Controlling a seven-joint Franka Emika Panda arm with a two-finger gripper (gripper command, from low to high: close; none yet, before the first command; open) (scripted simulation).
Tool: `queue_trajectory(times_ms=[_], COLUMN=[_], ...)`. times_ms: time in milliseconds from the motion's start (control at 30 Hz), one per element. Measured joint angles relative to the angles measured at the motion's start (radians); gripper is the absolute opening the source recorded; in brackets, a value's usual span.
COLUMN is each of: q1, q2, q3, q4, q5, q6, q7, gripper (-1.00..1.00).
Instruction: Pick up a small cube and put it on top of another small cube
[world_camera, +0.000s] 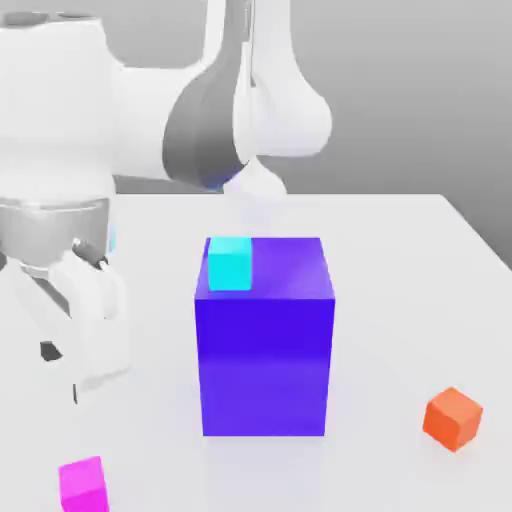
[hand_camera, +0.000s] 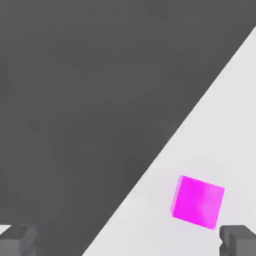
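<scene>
We start with the white table (world_camera: 400, 260), which carries everything, and we place the rest against the big purple-blue block (world_camera: 264, 340) standing upright near its middle. The robot arm (world_camera: 120, 120) bulks over the far side of that block and reaches down on the exterior view's left of it, ending in the gripper (world_camera: 60, 350), which hangs above the table beside the block without touching it. In the hand view we see two dark fingertips (hand_camera: 240, 240) set wide apart with nothing between them, so the hand is spread and holds nothing. A cyan cube (world_camera: 230, 263) sits on the block's top face, at the corner toward the exterior view's left. An orange cube (world_camera: 452, 418) rests on the table well off to the exterior view's right of the block, near its front. The small cube (world_camera: 82, 485), bright magenta, lies on the table in front of the block and to the exterior view's left, below the gripper; in the hand view it (hand_camera: 198, 201) sits on the white surface near the table edge
</scene>
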Motion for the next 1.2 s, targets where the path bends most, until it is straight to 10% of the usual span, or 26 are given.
queue_trajectory(times_ms=[267, 300, 700, 1200], q1=[-0.033, -0.037, -0.029, -0.291], q2=[0.291, 0.324, 0.176, -0.365], q3=[-0.015, -0.010, -0.035, -0.257], q4=[0.022, 0.029, -0.014, -0.546], q5=[0.059, 0.064, 0.037, -0.198], q6=[0.147, 0.172, 0.068, 0.067], q7=[0.078, 0.075, 0.086, -0.118], gripper=[0.00, -1.00, -1.00, -1.00])
